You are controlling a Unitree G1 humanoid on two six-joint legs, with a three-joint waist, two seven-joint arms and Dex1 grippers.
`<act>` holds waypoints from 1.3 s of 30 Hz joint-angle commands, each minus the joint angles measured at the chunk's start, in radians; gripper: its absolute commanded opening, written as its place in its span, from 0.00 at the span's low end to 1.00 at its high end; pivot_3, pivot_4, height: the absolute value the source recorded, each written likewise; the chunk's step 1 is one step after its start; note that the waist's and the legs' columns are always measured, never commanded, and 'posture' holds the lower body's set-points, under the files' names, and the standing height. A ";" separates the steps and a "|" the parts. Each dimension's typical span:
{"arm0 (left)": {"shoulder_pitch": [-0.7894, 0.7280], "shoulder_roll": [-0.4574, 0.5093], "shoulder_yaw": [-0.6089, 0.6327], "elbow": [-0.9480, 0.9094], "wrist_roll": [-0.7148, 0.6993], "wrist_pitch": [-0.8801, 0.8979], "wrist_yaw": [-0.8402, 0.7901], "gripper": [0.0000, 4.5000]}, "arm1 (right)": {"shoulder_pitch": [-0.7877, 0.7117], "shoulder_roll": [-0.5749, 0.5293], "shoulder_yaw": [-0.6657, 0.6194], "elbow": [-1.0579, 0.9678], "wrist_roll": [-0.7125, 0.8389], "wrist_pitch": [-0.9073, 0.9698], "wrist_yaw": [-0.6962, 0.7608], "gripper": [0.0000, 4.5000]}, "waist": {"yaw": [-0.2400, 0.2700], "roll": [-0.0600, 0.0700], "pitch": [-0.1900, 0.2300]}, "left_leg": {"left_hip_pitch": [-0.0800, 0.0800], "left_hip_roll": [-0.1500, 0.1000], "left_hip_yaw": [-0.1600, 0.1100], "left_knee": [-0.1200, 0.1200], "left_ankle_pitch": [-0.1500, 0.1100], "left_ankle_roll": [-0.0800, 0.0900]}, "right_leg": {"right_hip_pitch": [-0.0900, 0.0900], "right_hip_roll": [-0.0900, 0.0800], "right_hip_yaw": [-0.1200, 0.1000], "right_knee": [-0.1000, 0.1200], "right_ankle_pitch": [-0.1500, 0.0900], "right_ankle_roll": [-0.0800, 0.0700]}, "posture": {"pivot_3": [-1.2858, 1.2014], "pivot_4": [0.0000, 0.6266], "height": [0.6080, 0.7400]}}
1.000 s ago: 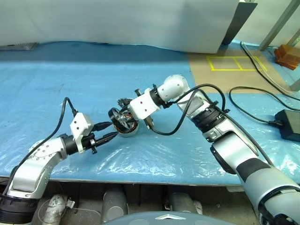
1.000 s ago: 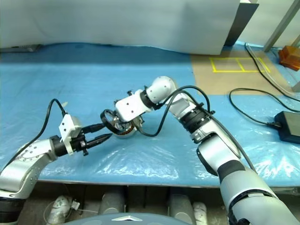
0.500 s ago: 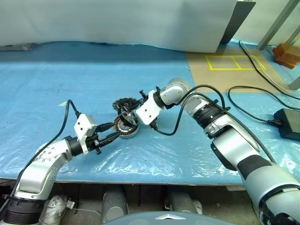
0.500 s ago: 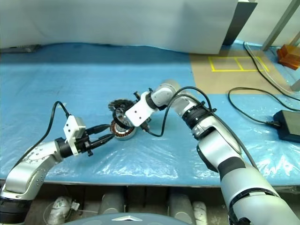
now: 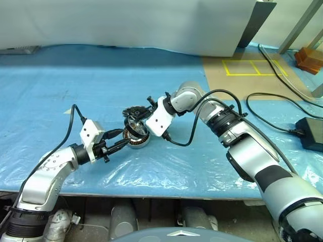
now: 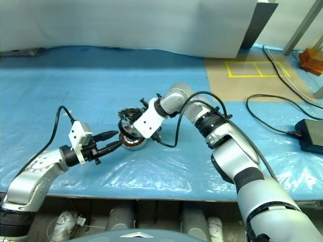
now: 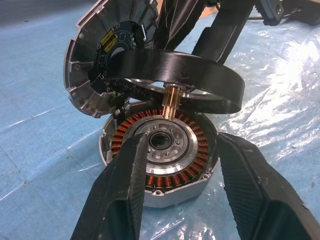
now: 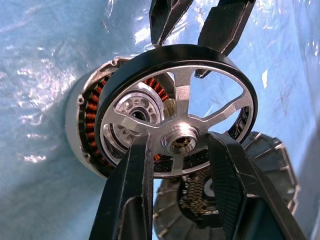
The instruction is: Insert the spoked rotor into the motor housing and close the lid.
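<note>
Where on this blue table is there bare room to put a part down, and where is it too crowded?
Free: the blue plastic sheet left of and behind the silver copper-wound motor housing, and the patch near the black cable. Crowded: around the housing, where the left claw, right claw, black-rimmed spoked rotor and grey ribbed lid cluster.

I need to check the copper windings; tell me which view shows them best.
The left wrist view: the full copper ring inside the housing faces it. In the right wrist view the rotor covers most of it; the head views show a sliver.
</note>
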 commanded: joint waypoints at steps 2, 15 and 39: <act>-0.001 -0.003 0.005 -0.005 0.006 -0.003 0.000 0.50 | 0.014 0.009 -0.033 0.023 0.031 0.050 -0.015 0.27 | 0.000 0.000 0.000 | 0.000 0.000 0.000 0.000 0.000 0.000 | 0.000 0.000 0.000 0.000 0.000 0.000 | 0.52 0.24 1.00; -0.001 -0.002 0.003 0.001 0.011 -0.003 -0.004 0.50 | 0.021 -0.015 0.000 0.033 -0.024 -0.007 -0.043 0.27 | 0.001 0.000 0.000 | 0.000 0.000 0.000 0.000 0.000 0.000 | 0.000 0.000 0.000 0.000 0.000 0.000 | 0.52 0.24 1.00; -0.017 -0.027 0.010 0.014 0.000 0.022 0.004 0.51 | 0.072 -0.027 -0.030 -0.071 0.069 0.058 0.045 0.64 | 0.000 0.000 0.000 | 0.000 0.000 0.000 0.000 0.000 0.000 | 0.000 0.000 0.000 0.000 0.000 0.000 | 0.52 0.24 1.00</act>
